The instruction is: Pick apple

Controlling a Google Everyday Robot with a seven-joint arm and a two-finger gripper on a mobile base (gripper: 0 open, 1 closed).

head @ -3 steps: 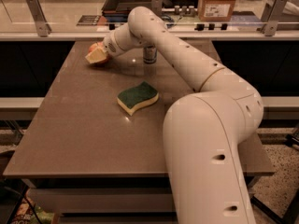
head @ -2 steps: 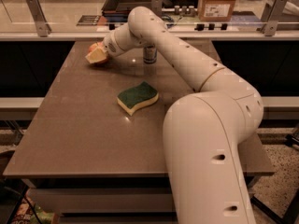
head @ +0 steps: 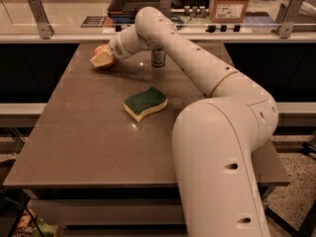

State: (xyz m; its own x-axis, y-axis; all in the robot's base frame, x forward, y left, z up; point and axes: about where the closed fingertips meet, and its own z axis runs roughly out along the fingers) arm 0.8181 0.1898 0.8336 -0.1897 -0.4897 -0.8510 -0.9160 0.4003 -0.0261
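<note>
The apple [head: 98,50] is a small red-orange fruit at the far left of the brown table [head: 89,132]. Only slivers of it show, above and below the gripper. My gripper [head: 102,59] is right on the apple and covers most of it, at the end of the cream arm [head: 197,68] that reaches in from the right across the far side of the table. The apple seems to rest on the tabletop.
A green-and-yellow wavy sponge [head: 144,103] lies mid-table. A small can [head: 158,58] stands at the far middle, just behind the arm. A rail with metal brackets [head: 39,14] runs along the table's back edge, with boxes beyond.
</note>
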